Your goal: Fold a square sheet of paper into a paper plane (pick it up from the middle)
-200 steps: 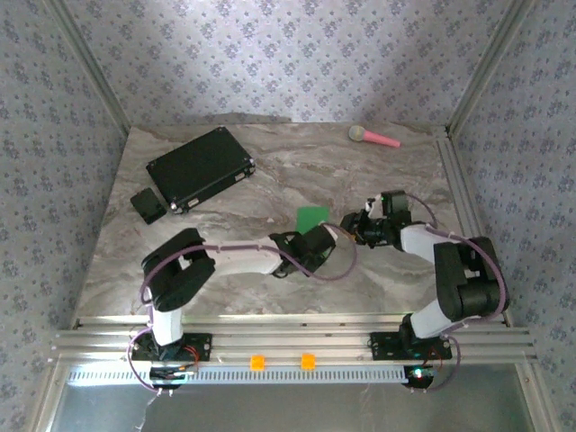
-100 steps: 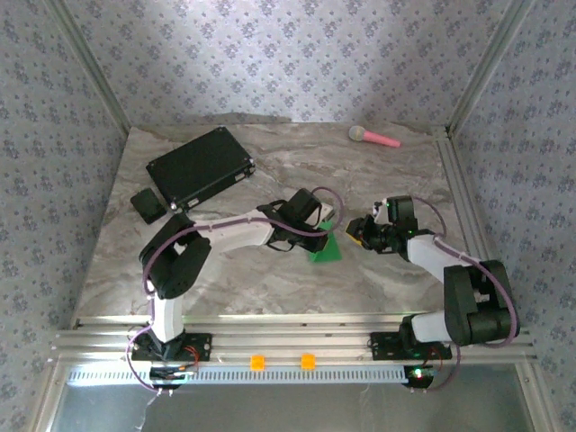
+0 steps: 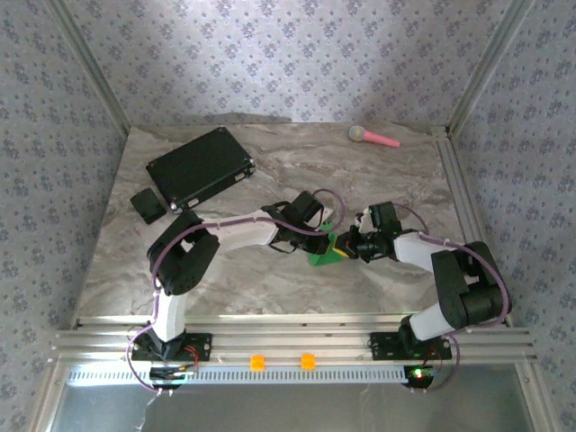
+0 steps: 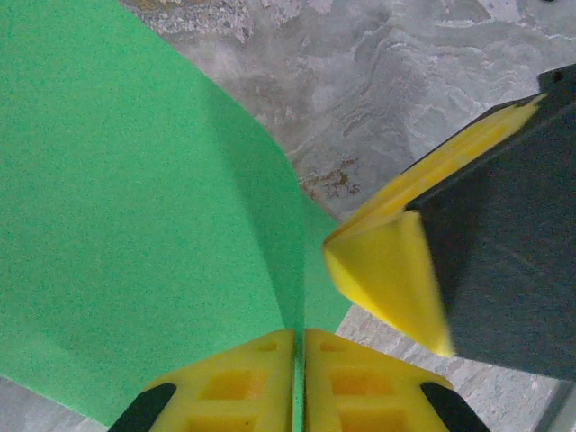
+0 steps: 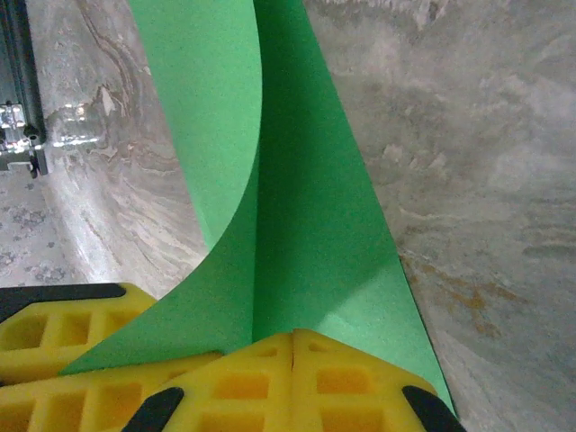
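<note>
Pinching the thin bright green square sheet of paper (image 3: pixel 318 258) just below centre of the top view, left gripper (image 4: pixel 298 382) clenched on it and right gripper (image 5: pixel 292 364) shut empty against it, so keep edges matched, pull gently, avoid tearing.

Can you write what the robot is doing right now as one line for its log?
left gripper: shut on green paper | right gripper: shut, empty, at green paper | green paper: curled, pinched by left gripper only
</note>
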`<move>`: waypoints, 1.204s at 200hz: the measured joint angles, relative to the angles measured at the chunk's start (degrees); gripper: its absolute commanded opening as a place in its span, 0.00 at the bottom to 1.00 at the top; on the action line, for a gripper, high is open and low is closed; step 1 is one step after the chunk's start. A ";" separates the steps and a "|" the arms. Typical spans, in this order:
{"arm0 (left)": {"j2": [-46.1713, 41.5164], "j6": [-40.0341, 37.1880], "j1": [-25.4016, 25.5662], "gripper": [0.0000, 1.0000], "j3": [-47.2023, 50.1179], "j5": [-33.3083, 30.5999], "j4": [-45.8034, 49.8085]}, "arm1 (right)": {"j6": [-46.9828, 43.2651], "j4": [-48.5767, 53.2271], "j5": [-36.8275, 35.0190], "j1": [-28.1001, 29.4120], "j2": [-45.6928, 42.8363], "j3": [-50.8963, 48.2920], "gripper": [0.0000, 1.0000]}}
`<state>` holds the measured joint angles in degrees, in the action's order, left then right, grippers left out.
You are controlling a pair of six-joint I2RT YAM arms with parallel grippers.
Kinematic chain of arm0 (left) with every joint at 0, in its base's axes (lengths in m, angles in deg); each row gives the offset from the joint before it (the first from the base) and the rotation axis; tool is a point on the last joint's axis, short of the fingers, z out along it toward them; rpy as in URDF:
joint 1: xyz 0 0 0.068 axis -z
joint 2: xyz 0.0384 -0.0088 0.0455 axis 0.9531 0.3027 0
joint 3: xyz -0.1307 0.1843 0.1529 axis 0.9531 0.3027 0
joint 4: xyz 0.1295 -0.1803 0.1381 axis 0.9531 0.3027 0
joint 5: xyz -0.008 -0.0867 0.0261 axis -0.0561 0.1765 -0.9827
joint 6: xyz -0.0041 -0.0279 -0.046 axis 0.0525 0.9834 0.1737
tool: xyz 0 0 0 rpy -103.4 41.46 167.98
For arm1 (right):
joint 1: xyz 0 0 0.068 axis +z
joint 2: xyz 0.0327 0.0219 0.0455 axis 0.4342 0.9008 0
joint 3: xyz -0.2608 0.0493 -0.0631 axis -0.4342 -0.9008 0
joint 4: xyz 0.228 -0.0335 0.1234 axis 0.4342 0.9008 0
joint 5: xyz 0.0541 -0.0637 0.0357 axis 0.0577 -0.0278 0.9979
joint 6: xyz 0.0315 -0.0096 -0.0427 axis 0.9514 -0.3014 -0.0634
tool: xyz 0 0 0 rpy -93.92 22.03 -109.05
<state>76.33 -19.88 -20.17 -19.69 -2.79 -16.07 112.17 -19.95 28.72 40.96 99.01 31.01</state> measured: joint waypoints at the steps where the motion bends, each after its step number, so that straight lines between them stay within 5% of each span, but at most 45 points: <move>1: 0.00 0.00 0.00 0.11 0.00 0.00 0.00 | 0.02 -0.04 0.00 0.02 0.04 0.00 0.05; 165: -1.60 -1.03 0.02 0.33 1.66 -2.14 -0.72 | -1.79 3.61 -4.72 1.53 4.70 2.45 0.02; 241: -2.60 -1.81 0.42 0.34 2.60 -5.03 -2.67 | -1.99 3.63 -4.59 1.36 4.76 2.45 0.02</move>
<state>73.73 -21.70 -19.76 -17.09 -7.81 -18.74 110.18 -16.32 24.13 42.31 103.77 33.46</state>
